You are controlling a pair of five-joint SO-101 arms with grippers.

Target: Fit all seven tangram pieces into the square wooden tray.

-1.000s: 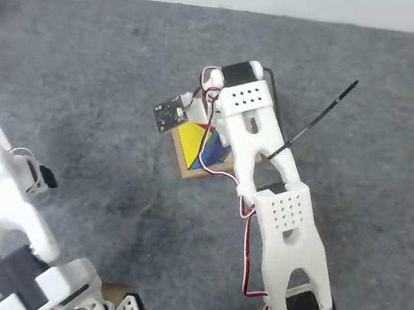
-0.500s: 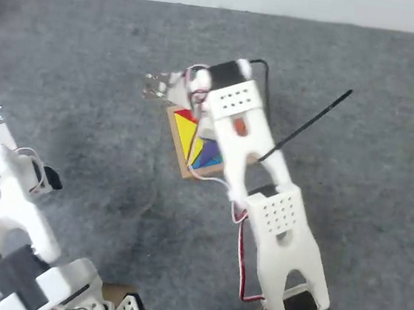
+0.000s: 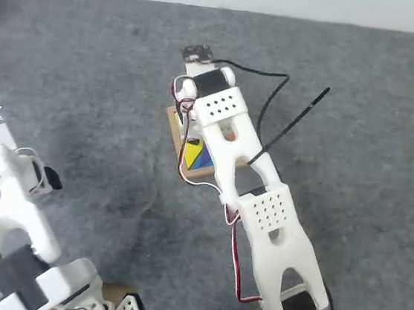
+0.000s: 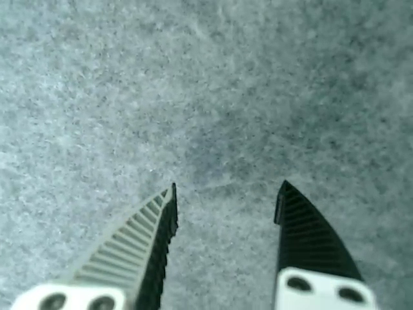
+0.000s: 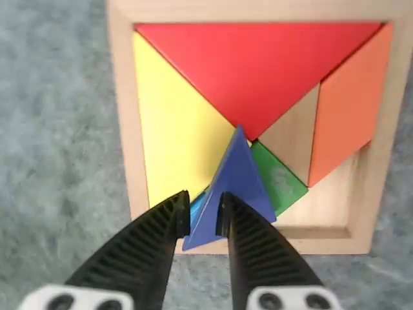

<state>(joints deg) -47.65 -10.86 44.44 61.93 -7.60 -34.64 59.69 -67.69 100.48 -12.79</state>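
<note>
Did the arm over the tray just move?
Yes. The right arm swung leftward over the wooden tray, covering more of it; its gripper holds the blue triangle.

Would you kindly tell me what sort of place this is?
Likely a robotics test bench: two white arms with bare wiring on a grey felt table, the right gripper holding a blue triangle at a wooden tray.

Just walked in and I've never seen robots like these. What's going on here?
The right arm's claw pinches a blue triangle, tilted over the square wooden tray, tip near its middle. A red triangle, a yellow triangle, an orange piece and a green piece already lie inside. The left arm's claw hangs open above the grey mat, holding nothing.
</note>
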